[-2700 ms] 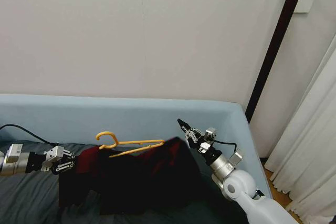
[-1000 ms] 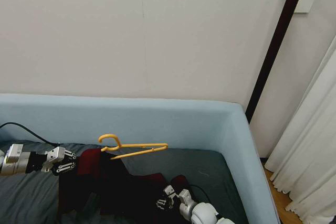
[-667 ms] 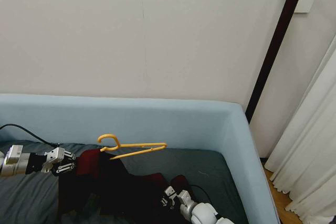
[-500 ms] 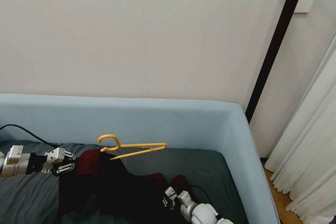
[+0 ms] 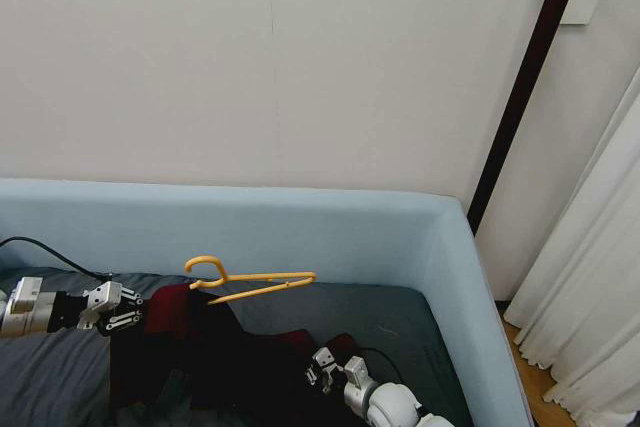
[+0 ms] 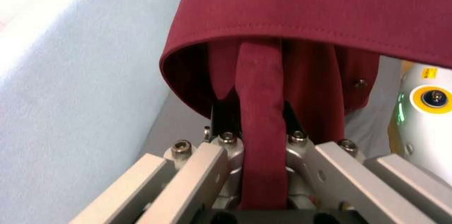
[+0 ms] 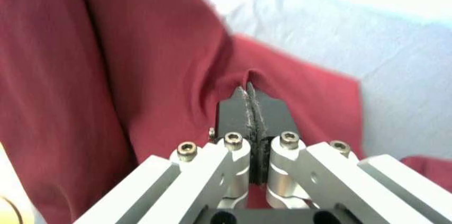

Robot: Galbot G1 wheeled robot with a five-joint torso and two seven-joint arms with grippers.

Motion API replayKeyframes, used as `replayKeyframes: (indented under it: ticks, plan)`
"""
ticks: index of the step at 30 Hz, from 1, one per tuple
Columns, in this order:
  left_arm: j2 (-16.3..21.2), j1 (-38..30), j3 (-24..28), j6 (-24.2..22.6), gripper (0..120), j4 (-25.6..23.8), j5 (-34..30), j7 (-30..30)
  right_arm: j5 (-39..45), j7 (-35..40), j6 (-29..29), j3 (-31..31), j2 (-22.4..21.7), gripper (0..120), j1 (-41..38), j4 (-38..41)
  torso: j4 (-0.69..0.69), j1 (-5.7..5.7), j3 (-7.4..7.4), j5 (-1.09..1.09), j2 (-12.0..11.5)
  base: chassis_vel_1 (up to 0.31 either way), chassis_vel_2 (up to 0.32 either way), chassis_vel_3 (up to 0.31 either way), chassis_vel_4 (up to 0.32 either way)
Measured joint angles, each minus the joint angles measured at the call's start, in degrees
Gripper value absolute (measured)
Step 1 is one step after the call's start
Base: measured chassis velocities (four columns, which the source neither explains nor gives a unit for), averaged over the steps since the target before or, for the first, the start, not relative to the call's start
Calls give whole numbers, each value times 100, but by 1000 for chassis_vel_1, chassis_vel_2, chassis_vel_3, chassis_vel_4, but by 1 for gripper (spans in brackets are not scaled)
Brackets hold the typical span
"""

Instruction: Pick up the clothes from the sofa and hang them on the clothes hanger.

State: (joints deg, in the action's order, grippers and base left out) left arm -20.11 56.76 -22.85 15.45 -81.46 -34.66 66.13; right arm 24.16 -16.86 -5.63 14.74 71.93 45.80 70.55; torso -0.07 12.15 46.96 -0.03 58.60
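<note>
A folded strip of the dark red cloth garment (image 6: 297, 17) is clamped between the closed fingers of the left gripper (image 6: 260, 128), which is held above the grey seat cushion (image 5: 45, 382) of the light blue upholstered sofa (image 5: 300, 227). Another fold is pinched by the right gripper (image 7: 249, 105), lower and to the right, its fingers pressed together. The garment is draped between them over the seat, and the thin yellow plastic hanger (image 5: 262, 282) is seen at its upper edge with one arm bare.
</note>
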Motion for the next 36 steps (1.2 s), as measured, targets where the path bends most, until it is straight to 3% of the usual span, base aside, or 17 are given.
replayKeyframes:
  ticks: [17,27,36]
  plan:
    - [-83,-180,107,134,1,94,-304,73,2064,-114,-77,-1331,-588,0,199,1272,0,0,0,0,0,0,0,0,0]
    - [-166,-276,221,134,1,196,-211,291,2615,-9,100,-1574,-591,0,130,1708,1,0,0,-1,0,0,0,0,0]
    - [-428,-959,798,87,1,508,182,368,2897,-35,326,-1702,-702,0,227,2125,-1,0,0,-2,0,0,0,0,0]
